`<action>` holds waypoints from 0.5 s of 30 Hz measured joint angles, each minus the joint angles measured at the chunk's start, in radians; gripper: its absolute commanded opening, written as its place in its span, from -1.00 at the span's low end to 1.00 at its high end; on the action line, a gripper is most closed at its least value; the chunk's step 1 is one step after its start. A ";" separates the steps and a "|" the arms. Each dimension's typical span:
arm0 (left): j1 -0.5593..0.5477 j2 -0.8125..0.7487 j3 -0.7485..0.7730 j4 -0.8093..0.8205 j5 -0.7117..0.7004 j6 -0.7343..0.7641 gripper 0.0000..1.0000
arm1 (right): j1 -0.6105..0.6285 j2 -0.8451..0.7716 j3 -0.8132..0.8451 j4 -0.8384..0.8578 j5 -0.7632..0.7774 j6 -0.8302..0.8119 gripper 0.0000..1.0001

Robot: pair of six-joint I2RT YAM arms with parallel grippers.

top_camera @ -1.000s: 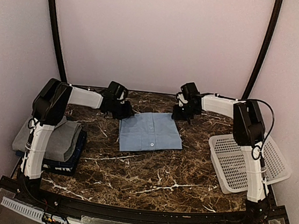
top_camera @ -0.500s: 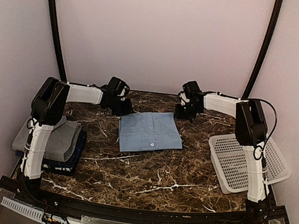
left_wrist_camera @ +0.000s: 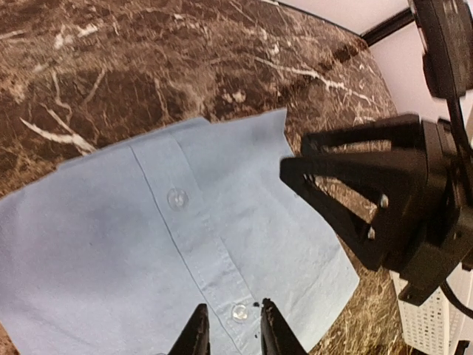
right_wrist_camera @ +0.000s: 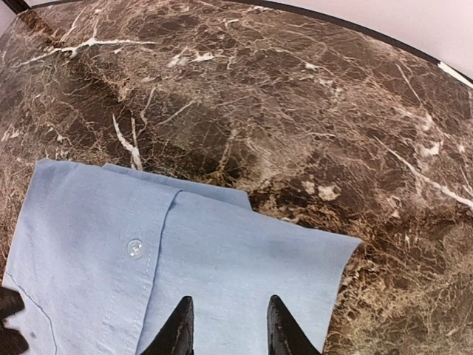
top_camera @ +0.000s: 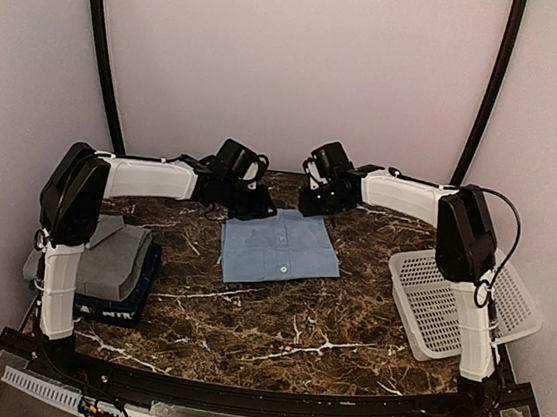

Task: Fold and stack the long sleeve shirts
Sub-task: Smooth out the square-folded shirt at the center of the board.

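Fingers of the left claw [left_wrist_camera: 230, 336] stand narrowly apart with nothing gripped, over the 11 o'clock corner of the folded light blue shirt [top_camera: 280, 249]. The right claw [right_wrist_camera: 229, 329] is a little wider, also empty, over the 1 o'clock corner. Whether either touches the cloth cannot be told. The shirt lies flat mid-surface [top_camera: 294, 341]. At 9 o'clock a folded grey shirt [top_camera: 112, 258] sits on a navy shirt [top_camera: 139, 298]. A white basket [top_camera: 439, 302] is at 3 o'clock.
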 measured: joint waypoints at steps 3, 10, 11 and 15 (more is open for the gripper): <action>-0.024 0.000 -0.037 0.011 0.021 -0.012 -0.54 | 0.005 0.037 0.035 0.000 -0.008 0.002 -0.38; -0.036 0.039 -0.053 0.090 0.056 -0.018 -0.55 | 0.001 0.166 0.174 -0.020 -0.008 0.007 -0.41; -0.039 0.050 -0.051 0.099 0.061 -0.018 -0.56 | -0.002 0.190 0.203 -0.021 -0.009 0.010 -0.41; -0.041 0.105 -0.047 0.119 0.072 -0.016 -0.56 | -0.007 0.251 0.257 -0.024 -0.018 0.021 -0.41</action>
